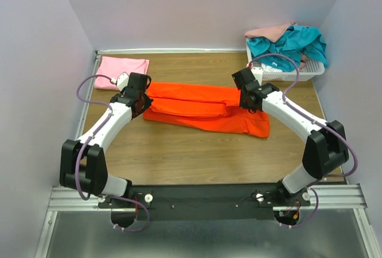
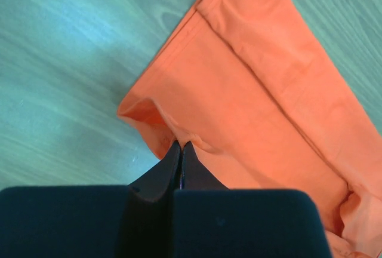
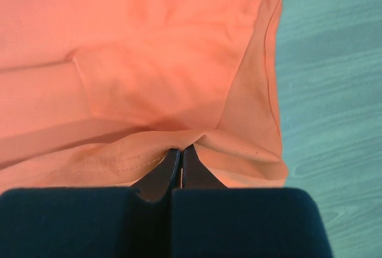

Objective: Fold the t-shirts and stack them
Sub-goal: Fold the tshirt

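Left jaws clenched on one end of the bright orange cloth t-shirt (image 1: 206, 108); right jaws clenched on the opposite end. It lies folded lengthwise mid wooden bench (image 1: 197, 153); folded light pink t-shirt (image 1: 122, 71) far left; teal t-shirt (image 1: 292, 40) and peach-pink t-shirt (image 1: 268, 31) in white mesh basket (image 1: 292, 74), far right.

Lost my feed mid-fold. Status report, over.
Both shut on orange t-shirt: left gripper at its left end, right gripper at its right end. Shirt lies folded lengthwise on table. Folded pink t-shirt, basket apart from it; nothing blocking.
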`<state>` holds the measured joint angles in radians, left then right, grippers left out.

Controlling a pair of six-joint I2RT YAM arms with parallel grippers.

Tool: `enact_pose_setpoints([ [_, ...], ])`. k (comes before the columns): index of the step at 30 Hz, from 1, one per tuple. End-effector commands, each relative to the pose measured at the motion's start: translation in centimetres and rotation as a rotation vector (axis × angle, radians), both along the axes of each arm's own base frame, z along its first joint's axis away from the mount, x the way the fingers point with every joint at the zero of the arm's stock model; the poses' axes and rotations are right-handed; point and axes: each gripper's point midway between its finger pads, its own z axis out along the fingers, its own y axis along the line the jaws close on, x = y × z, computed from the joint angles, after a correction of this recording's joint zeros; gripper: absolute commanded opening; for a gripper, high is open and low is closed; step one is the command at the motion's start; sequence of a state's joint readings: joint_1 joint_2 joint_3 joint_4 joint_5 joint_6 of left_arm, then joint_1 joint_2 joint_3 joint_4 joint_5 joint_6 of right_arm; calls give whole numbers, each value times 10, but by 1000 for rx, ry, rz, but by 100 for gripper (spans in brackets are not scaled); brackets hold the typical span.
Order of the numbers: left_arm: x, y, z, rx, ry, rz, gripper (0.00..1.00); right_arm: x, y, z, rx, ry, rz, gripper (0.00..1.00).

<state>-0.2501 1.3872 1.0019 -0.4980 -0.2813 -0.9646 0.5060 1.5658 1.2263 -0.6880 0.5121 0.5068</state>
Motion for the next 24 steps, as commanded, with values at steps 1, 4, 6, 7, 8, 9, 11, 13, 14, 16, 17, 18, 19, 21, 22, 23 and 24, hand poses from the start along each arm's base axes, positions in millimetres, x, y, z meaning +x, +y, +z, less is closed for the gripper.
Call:
enact_pose_setpoints([
  [1, 20, 12, -2, 59, -4, 27, 0, 27, -4, 10, -12, -44, 6, 0],
  [4, 29, 19, -7, 68, 12, 47, 0, 40, -6, 7, -10, -37, 6, 0],
  [6, 35, 20, -8, 66, 10, 51, 0, 48, -5, 2, -15, -26, 13, 0],
  [7, 39, 21, -12, 67, 15, 51, 0, 51, -6, 0, -15, -25, 14, 0],
  [8, 42, 20, -17, 69, 25, 51, 0, 56, -4, -3, -18, -18, 23, 1],
  [9, 45, 19, -20, 69, 28, 47, 0, 59, -4, -5, -21, -15, 24, 1],
  [11, 52, 18, -22, 69, 28, 35, 0, 65, -6, -7, -22, -12, 23, 0],
  [13, 56, 19, -32, 79, 53, 33, 0, 75, -4, -14, -22, -1, 34, 0],
  [14, 61, 19, -31, 79, 50, 37, 0, 78, -4, -17, -23, 6, 37, 0],
  [16, 65, 19, -38, 83, 60, 36, 0, 87, -2, -25, -31, 15, 44, 1],
  [17, 67, 19, -38, 84, 57, 35, 0, 91, -4, -27, -45, 16, 48, 0],
  [18, 69, 19, -42, 86, 64, 32, 0, 95, -4, -28, -54, 14, 50, 0],
  [19, 71, 20, -43, 87, 64, 33, 4, 103, -3, -27, -63, 1, 52, 1],
  [21, 75, 19, -43, 90, 64, 29, 21, 113, -7, -36, -111, 8, 48, 1],
  [22, 76, 19, -41, 93, 61, 27, 35, 118, -7, -38, -120, 7, 51, 4],
  [23, 76, 19, -40, 95, 57, 23, 67, 127, -5, -40, -124, 6, 61, 13],
  [24, 77, 19, -36, 98, 49, 21, 80, 131, -4, -42, -123, 8, 67, 23],
])
